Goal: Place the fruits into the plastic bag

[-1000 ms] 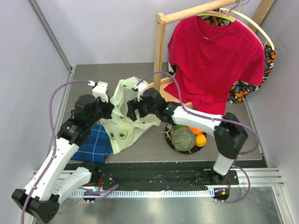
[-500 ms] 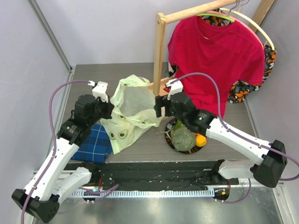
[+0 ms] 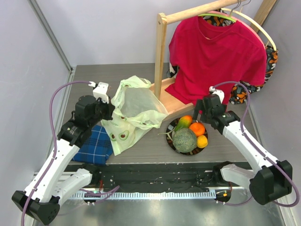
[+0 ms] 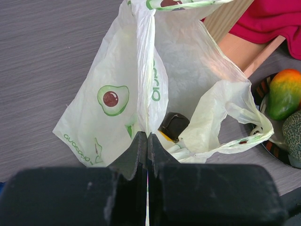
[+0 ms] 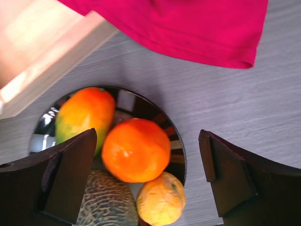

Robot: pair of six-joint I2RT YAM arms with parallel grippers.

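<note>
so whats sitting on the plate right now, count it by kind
netted melon: 1
orange-and-green mango: 1
orange: 1
smaller yellow-orange citrus: 1
total: 4 fruits on the dark plate

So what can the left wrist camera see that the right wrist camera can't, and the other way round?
Only the left wrist view: the plastic bag, pinched in the shut left gripper, with a dark piece inside. Only the right wrist view: a large orange and a small yellowish orange, seen between the fingers of the open right gripper. Both: the green-and-orange fruit, the netted melon, the plate, the red shirt and the wooden rack base.
</note>
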